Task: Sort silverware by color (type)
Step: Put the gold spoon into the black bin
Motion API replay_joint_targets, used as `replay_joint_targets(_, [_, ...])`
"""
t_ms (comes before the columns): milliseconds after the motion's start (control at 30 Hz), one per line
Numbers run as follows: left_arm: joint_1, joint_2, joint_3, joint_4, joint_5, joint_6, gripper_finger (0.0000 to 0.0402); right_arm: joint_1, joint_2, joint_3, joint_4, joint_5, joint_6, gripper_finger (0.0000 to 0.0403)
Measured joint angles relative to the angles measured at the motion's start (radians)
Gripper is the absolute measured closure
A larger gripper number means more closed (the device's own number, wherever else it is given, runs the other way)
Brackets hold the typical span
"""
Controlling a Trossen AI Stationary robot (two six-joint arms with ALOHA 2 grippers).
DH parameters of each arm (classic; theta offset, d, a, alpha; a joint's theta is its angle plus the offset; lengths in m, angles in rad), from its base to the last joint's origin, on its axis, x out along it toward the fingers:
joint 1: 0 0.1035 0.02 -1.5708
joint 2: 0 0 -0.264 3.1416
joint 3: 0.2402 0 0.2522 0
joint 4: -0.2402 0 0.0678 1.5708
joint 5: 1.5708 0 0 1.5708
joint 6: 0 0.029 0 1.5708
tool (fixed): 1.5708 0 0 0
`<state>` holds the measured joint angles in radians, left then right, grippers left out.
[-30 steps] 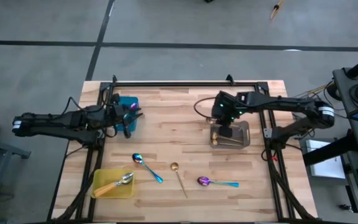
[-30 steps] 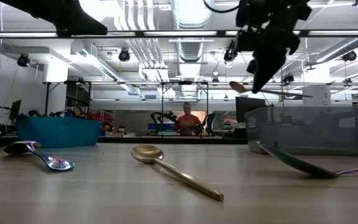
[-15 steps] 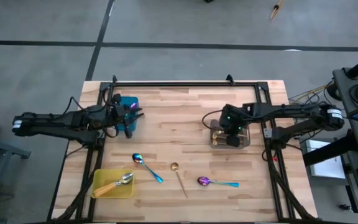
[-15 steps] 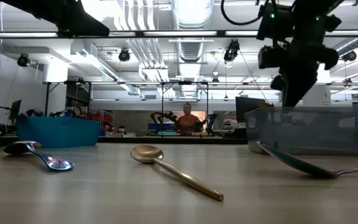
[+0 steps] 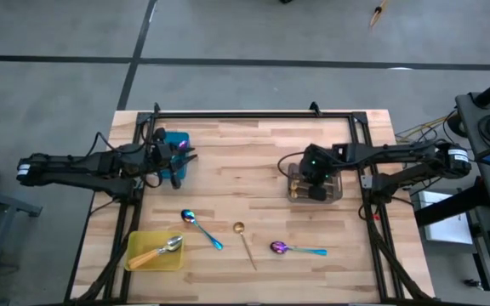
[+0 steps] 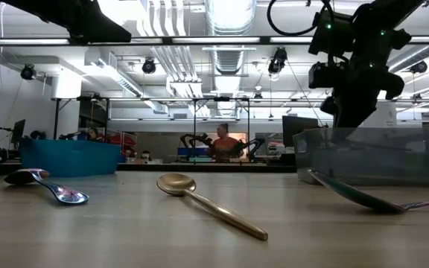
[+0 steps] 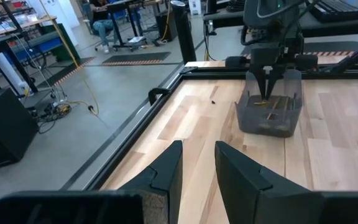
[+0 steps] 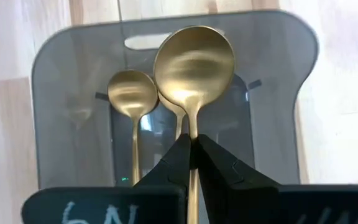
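Right gripper (image 8: 191, 163) clamped tight on gold spoon (image 8: 193, 65) by the handle, bowl hanging over grey tray (image 8: 55, 81) holding more gold spoons. Best released low, handle in line with tray length, to avoid bounce-out. Left gripper (image 7: 197, 163) part open, empty, above teal tray (image 5: 177, 140). Writing on the right wrist cut off, unreadable.
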<state>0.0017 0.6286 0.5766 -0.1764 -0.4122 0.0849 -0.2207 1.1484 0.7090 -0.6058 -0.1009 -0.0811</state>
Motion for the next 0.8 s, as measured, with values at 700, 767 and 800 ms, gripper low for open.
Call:
replay_joint_targets(700, [0.0,0.055,-0.001,0.014,0.0,-0.031,0.0326,0.0,0.0,-0.091,0.095,0.076,-0.006,0.039])
replay_joint_targets(767, [0.0,0.062,-0.001,0.015,0.0,-0.031,0.0326,0.0,0.0,-0.091,0.095,0.076,0.002,0.039])
replay_joint_targets(800, [0.0,0.065,-0.001,0.016,0.0,-0.031,0.0326,0.0,0.0,-0.091,0.095,0.076,0.002,0.039])
